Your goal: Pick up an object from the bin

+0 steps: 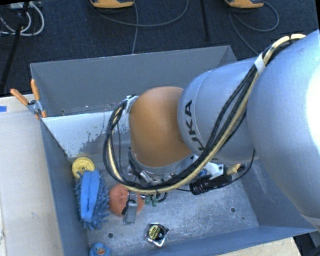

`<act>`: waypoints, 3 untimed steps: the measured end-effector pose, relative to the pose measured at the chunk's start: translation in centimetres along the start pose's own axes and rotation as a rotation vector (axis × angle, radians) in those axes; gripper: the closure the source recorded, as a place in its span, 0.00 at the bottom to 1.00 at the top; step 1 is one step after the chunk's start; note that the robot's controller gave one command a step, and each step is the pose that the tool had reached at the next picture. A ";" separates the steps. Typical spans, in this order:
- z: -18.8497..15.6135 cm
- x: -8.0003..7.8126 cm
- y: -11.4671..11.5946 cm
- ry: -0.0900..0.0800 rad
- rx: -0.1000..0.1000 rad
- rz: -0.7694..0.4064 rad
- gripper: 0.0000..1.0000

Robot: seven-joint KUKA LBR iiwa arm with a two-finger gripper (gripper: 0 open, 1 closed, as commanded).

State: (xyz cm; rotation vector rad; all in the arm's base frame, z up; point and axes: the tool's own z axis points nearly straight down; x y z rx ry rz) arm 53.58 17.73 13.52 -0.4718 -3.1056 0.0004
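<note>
Softness is my guess for the orange-red lump (117, 199) at the left-middle of the bin floor. It looks rounded, light and likely to give under a squeeze, so it is best taken across its middle. The tool (131, 208) sits just beside its right side, beneath the arm's orange cover; whether it stands wide or narrow I cannot tell. A blue fuzzy thing (90, 195) crowds the lump's left and could snag. The grey bin (221, 216) has a smooth, scuffed floor, with open room to the right.

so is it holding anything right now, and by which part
Cannot tell. The tool is down next to the orange-red lump beside the blue fuzzy toy, but no hold shows.
</note>
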 end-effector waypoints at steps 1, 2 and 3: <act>5.7 -3.3 0.5 -0.003 -0.004 -0.135 1.00; 5.7 -3.3 0.5 -0.003 -0.005 -0.134 1.00; -14.9 -6.3 2.8 -0.004 -0.002 -0.131 1.00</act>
